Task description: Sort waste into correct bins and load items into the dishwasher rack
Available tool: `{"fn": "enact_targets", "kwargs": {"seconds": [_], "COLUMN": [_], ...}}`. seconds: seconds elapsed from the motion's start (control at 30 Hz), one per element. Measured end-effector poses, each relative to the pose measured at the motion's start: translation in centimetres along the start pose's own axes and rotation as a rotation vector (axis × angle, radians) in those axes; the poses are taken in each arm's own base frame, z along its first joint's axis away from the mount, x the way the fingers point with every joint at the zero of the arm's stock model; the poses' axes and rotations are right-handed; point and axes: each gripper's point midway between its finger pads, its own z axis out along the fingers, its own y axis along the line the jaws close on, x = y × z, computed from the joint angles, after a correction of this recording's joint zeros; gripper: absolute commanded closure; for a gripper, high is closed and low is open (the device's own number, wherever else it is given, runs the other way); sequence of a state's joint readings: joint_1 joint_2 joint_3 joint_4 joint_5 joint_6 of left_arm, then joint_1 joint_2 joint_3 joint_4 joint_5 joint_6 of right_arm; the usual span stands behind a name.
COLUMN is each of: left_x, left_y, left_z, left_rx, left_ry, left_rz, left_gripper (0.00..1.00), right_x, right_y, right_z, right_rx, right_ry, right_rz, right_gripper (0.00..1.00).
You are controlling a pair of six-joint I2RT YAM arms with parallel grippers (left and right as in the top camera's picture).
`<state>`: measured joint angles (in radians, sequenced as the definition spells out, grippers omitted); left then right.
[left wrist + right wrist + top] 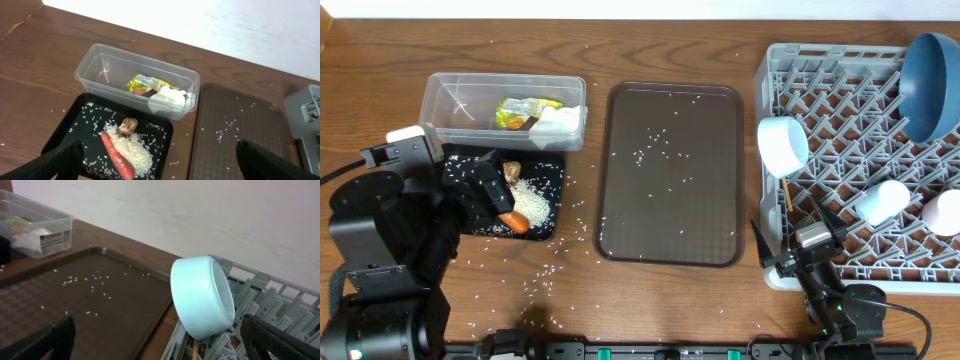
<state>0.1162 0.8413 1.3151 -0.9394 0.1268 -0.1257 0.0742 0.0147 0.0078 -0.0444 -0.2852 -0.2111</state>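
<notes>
Left gripper (157, 150): spread wide, empty, over the black tray (65, 130).
Right gripper (157, 325): we see it spread, empty, beside the rack (840, 110).
Waste: carrot (117, 156) and rice (135, 152) in the black tray; tissue (170, 96) and wrapper (142, 83) in the far tub (100, 55).
Plate (930, 85), bowl (782, 143): in the rack, right.

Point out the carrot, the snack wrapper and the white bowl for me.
carrot (118, 156): left wrist view, middle of its orange body.
snack wrapper (143, 84): left wrist view, its yellow-green top.
white bowl (194, 297): right wrist view, its outer wall.

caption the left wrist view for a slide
Carrot, food lump and rice on the black tray; wrapper and tissue in the clear tub.
</notes>
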Motion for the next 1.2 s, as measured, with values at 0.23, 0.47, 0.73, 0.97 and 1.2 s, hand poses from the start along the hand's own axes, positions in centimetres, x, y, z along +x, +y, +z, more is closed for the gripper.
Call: {"fn": "enact_targets", "kwargs": {"seconds": [0.23, 0.47, 0.73, 0.97, 1.2], "left_x": [1.4, 1.6, 3.0, 7.1, 10.0], "left_y": [0.4, -0.7, -1.9, -1.2, -0.7], "left_z": [-0.2, -2.6, -4.8, -4.4, -1.2], "left_rx": [-0.017, 0.033, 0.132, 0.161, 0.164], "left_ry": [0.051, -0.057, -0.334, -0.453, -0.469], "left_rz": [-0.002, 0.071, 0.247, 0.303, 0.31], "left_gripper": [0.02, 0.02, 0.02, 0.02, 0.02], "right_x": [0.0, 0.0, 0.0, 0.0, 0.0], "right_y": [0.0, 0.0, 0.0, 0.0, 0.0], "right_z": [0.0, 0.0, 0.0, 0.0, 0.0], "right_rx": [0.0, 0.0, 0.0, 0.0, 0.0], "right_ry": [0.0, 0.0, 0.0, 0.001, 0.001], "right_rz": [0.0, 0.0, 0.0, 0.0, 0.001], "right_gripper": [0.01, 0.01, 0.01, 0.01, 0.01]}}
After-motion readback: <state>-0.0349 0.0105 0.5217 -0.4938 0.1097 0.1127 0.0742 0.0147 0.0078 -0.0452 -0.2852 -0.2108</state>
